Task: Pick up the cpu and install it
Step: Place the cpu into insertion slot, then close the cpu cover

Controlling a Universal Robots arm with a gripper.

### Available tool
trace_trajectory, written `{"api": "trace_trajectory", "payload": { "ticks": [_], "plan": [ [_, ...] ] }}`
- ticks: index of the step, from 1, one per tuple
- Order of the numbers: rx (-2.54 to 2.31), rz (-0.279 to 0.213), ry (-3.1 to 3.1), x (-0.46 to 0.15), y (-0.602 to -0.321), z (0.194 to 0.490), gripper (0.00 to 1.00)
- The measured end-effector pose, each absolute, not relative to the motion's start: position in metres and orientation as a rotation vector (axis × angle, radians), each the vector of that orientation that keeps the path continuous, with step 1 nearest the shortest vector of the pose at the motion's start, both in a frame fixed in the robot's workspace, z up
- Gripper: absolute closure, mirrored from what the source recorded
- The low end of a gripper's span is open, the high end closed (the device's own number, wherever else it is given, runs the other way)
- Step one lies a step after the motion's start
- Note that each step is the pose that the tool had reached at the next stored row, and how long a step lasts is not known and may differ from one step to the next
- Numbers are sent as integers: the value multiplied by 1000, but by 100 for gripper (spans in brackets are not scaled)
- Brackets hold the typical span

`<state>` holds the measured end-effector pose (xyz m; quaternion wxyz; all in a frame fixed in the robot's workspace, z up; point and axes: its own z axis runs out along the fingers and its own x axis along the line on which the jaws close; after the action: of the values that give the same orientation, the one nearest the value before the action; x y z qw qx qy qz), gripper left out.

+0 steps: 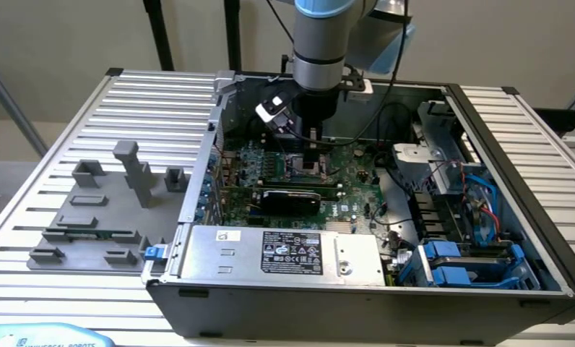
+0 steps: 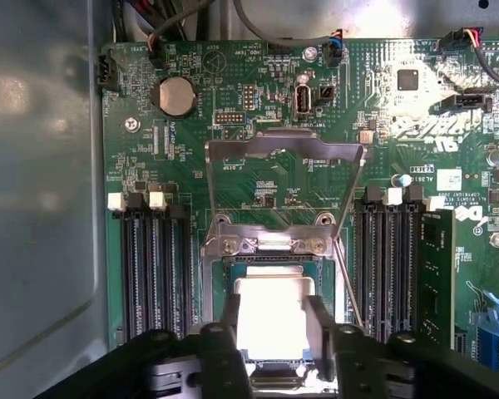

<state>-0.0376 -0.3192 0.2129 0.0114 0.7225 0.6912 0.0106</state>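
Gripper (image 2: 273,301) at cpu (image 2: 270,322) in motherboard socket (image 2: 270,264) ("UNIVERSAL ROBOTS" on teal casing (image 1: 37,337))

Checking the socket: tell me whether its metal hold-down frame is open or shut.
Open: the frame is swung back off the socket, leaving the cpu uncovered.

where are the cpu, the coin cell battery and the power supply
cpu (image 2: 270,316): wrist view, middle of its silvery top
coin cell battery (image 2: 175,96): wrist view, centre of its round face
power supply (image 1: 285,254): exterior view, on its black label
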Motion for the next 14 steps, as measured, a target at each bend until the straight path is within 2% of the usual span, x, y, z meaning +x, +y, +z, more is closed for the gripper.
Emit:
{"api": "trace_trajectory", "payload": {
  "ticks": [1,2,3,5,6,7,14],
  "plan": [
    [2254,33,2156,-38,-319,213,58],
    [2254,33,2156,-38,-319,213,70],
    [2254,33,2156,-38,-319,213,70],
    [2254,33,2156,-38,-319,213,82],
    [2254,33,2156,-38,-319,213,82],
    [2254,33,2156,-38,-319,213,87],
    [2254,33,2156,-38,-319,213,89]
  ]
}}
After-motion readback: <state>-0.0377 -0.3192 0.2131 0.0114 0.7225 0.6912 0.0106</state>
